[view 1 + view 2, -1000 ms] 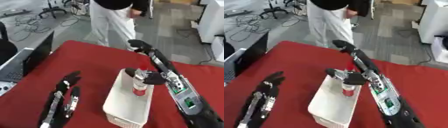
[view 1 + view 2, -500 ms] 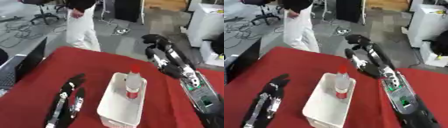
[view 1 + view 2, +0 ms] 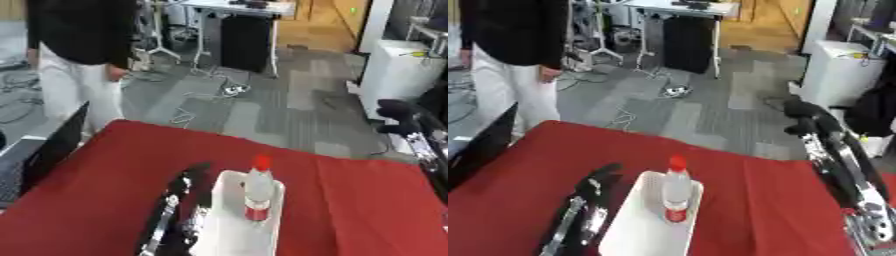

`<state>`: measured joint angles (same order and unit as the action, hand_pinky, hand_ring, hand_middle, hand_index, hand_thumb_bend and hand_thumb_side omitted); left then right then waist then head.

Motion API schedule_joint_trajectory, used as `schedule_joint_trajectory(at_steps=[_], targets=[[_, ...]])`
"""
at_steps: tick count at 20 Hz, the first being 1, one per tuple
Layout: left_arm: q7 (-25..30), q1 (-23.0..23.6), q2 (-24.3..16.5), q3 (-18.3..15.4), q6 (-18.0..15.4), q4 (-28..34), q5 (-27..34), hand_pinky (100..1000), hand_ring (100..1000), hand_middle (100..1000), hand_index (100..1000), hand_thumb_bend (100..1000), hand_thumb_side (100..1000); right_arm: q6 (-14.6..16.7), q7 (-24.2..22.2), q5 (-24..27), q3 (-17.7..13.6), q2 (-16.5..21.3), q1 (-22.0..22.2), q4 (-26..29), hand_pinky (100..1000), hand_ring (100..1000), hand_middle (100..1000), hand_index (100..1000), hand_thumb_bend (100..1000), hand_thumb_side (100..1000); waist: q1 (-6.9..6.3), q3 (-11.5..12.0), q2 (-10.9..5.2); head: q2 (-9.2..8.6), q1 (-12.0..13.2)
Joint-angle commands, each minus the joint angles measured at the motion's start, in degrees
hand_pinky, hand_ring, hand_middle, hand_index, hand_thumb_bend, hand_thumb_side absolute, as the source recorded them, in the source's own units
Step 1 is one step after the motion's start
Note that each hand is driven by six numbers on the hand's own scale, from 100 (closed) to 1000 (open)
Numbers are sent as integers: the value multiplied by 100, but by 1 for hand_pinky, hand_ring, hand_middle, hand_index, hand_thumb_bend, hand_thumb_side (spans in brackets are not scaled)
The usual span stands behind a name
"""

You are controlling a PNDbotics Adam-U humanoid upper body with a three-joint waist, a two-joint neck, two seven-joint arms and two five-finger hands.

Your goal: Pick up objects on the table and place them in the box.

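Bottle is in the box, both my hands off it.

The clear plastic bottle with red cap and red label [image 3: 675,192] stands upright inside the white rectangular plastic box [image 3: 636,230] on the red tablecloth [image 3: 96,185], at 6 o'clock in frame. My right hand [image 3: 808,116] is raised at 3 o'clock, well apart from the box, fingers curled and grasping nothing. My left hand [image 3: 188,187] lies just beside the box's left wall at 7 o'clock, fingers straight, released. Judgement: this step looks done; next I'd keep the right arm raised clear of the box while scanning for other objects. Right eye view shows more of the right forearm; both views cut it at the edge.
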<state>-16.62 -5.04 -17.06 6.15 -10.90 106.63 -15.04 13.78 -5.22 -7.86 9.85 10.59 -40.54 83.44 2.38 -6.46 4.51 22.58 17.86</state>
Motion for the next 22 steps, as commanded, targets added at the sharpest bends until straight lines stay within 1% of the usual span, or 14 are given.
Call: schedule_joint_trajectory(at_steps=[1,4,7,12,15,22], targets=[[-5,-213,10,100,-131,-12,162,851,855,856,935,185,936,-171,150,191,-209,18,226,474,764,867,860,851,100,954,-38,-95,-84,-129,49],[1,-454,60,202,-270,-105,322,851,855,855,934,208,940,-327,397,253,-371,-101,683,793,736,834,833,842,100,971,-71,-255,-86,-165,15],[-5,-639,96,272,-392,-188,453,850,855,852,931,222,944,-488,640,283,-410,-126,1071,1034,715,815,817,835,100,979,-106,-357,-72,-225,-26],[-53,-898,185,361,-524,-286,643,850,857,848,930,233,951,-461,907,254,-393,-150,1673,1406,710,812,818,837,100,993,-172,-474,-43,-345,-94],[-51,-948,234,413,-556,-328,692,850,858,849,930,229,955,-463,970,205,-385,-206,1849,1517,712,817,827,839,100,1000,-205,-515,-23,-406,-112],[-12,-922,293,463,-559,-353,736,854,864,880,929,225,962,-490,1087,180,-417,-300,1880,1614,728,845,857,856,100,1000,-220,-514,-35,-387,-209]])
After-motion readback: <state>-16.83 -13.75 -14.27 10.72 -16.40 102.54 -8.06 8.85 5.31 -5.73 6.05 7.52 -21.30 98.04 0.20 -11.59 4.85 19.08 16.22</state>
